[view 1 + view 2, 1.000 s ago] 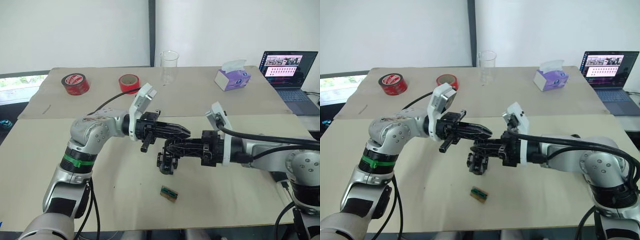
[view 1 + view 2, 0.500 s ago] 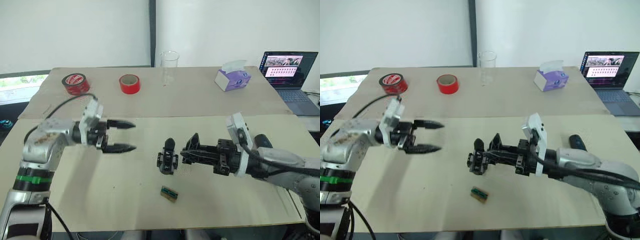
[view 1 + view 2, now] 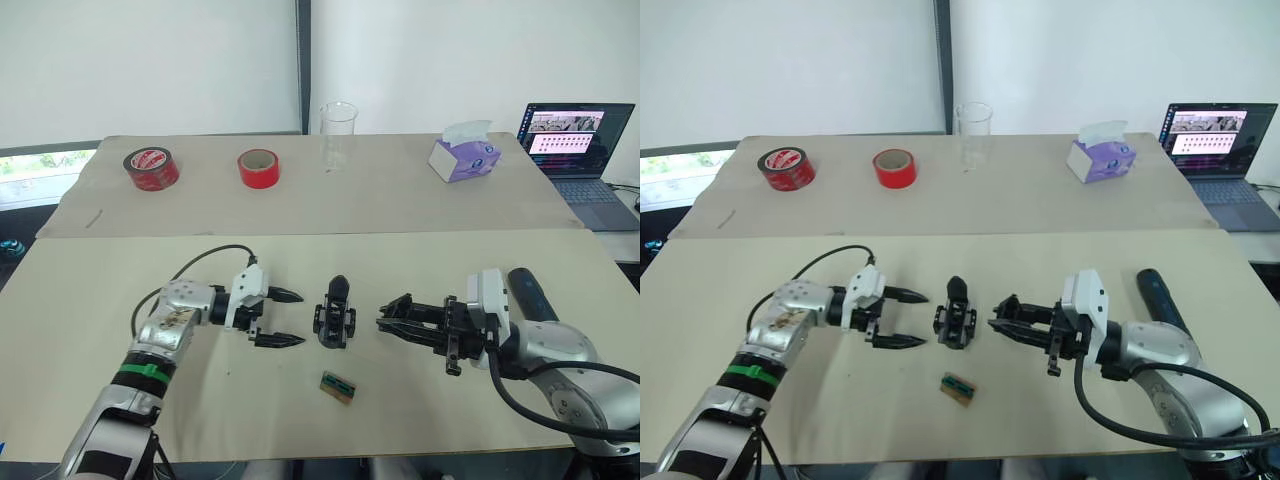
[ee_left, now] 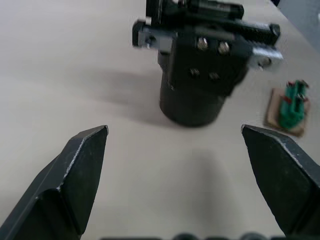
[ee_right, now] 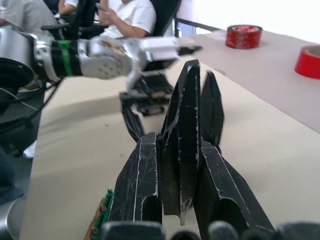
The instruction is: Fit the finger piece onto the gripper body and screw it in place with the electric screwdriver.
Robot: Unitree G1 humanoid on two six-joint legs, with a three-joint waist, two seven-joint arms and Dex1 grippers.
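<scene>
Standing between the two arms, the gripper body sits upright on the table, just ahead of the left gripper, whose jaws are spread wide and empty. The right gripper is clamped on the finger piece, just short of the body. Both parts look rigid and light; I'd grasp the body low, around its rounded base.

my left pincer lowered beside the gripper body, now spread wide, my right pincer drawn back from it, gripping the finger piece
</scene>
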